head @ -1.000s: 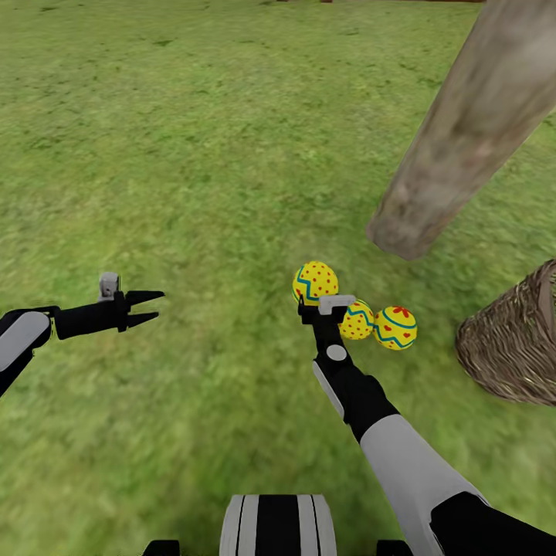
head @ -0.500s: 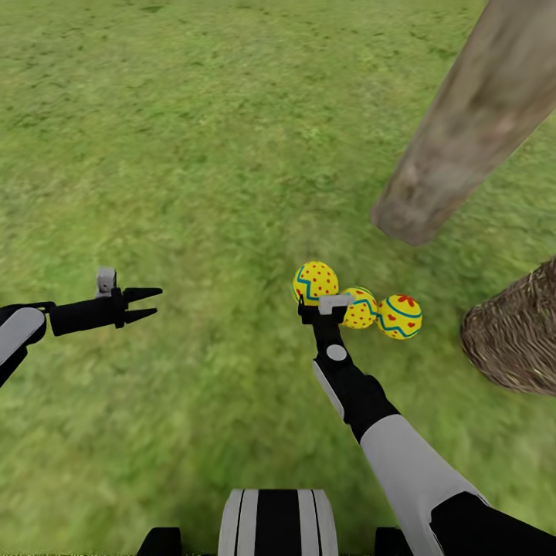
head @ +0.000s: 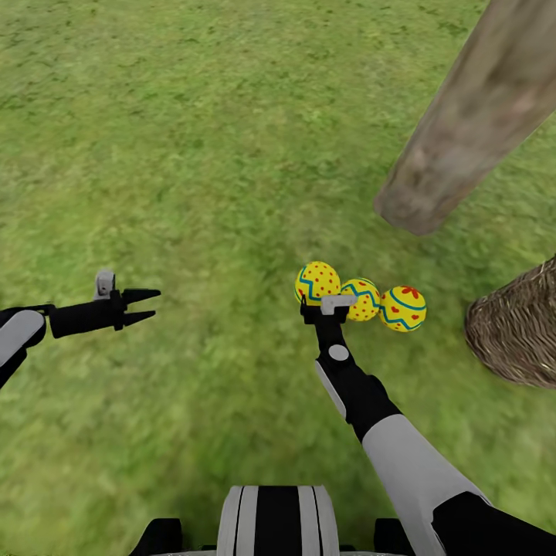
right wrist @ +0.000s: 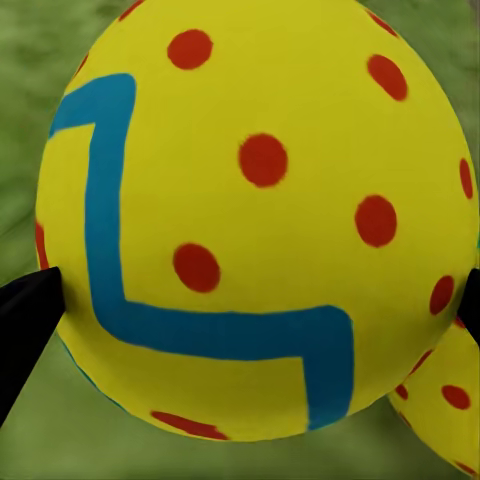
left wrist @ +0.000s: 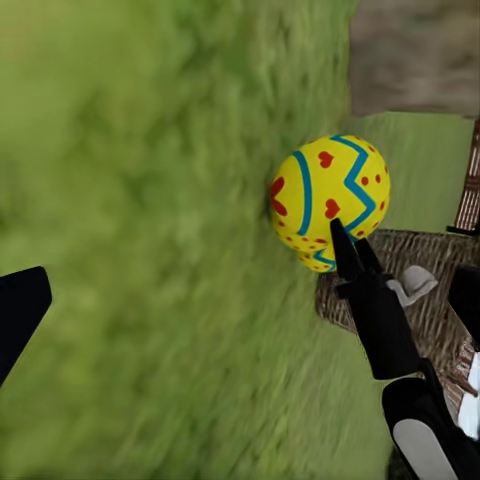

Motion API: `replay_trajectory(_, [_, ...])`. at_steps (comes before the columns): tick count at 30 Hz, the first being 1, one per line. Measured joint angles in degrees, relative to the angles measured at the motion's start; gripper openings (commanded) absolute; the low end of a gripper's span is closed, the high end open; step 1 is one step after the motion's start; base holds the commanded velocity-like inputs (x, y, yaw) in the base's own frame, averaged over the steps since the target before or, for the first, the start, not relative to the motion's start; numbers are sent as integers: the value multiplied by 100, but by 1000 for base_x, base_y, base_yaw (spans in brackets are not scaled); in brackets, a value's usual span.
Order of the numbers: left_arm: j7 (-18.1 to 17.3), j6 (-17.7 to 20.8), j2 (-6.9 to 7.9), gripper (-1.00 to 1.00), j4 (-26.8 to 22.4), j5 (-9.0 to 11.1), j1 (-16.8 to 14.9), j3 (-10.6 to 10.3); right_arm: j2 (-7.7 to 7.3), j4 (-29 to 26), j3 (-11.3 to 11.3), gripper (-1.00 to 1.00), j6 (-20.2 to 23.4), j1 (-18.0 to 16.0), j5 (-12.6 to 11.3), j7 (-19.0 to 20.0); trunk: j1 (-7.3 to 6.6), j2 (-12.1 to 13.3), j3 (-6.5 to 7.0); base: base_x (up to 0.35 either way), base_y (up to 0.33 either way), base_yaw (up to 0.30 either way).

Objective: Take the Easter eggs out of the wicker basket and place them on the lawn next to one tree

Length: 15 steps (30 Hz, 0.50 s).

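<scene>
Nothing has shifted except the robot and the egg it holds, slightly. Two of the three Easter eggs (head: 361, 298) lie on the lawn (head: 193, 154) near the tree (head: 463, 123), outside the wicker basket (head: 513, 336). The right gripper (head: 318, 300) seems clamped on the dotted egg (right wrist: 250, 220), awaiting release; the left gripper (head: 143, 305) hangs spread, empty.

View tilted slightly, two eggs (head: 360, 300), trunk (head: 463, 131), basket (head: 516, 330) unmoved on lawn (head: 193, 154)

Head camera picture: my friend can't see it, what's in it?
Two yellow painted eggs lie on green grass, near a thick grey-brown tree trunk. The right gripper holds a third; the left gripper is open over grass. A brown wicker basket stands at the right.
</scene>
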Motion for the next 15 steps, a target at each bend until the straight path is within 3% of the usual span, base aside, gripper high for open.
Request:
replay_trajectory(9, [-3, -6, 2, 100, 56, 31, 0, 9, 0, 4, 7, -100, -4, 0, 0, -5, 0, 0, 0, 45, 0, 0])
replay_trajectory(15, [5, -9, -2, 100, 64, 19, -1, 9, 2, 4, 15, -100, -5, 0, 0, -5, -1, 0, 0, 120, 96, 0])
